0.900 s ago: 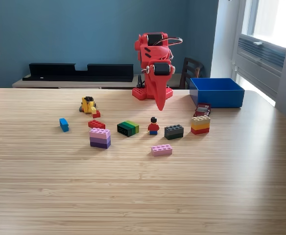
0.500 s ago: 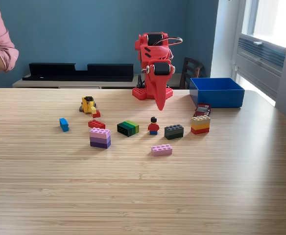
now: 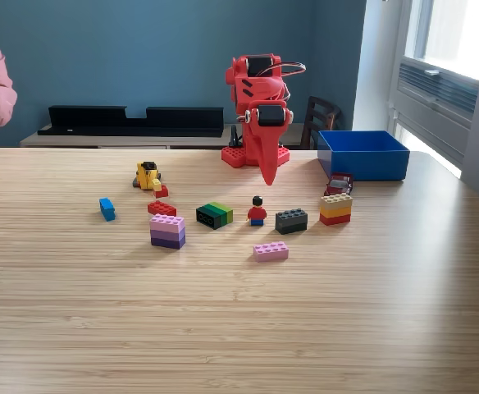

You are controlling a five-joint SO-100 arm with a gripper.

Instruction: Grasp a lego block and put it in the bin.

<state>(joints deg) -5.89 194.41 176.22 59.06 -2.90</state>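
Jaws closed, pointing down — bin (image 3: 362, 155) well apart, toward exterior view's right.

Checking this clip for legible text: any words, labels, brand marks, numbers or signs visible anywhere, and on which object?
None can be read.
The red plastic robot arm shows no readable marking.
The rectangular blue plastic bin has plain walls.
The lego blocks, such as the flat pink block, show only studs; any stud lettering is too small to tell.
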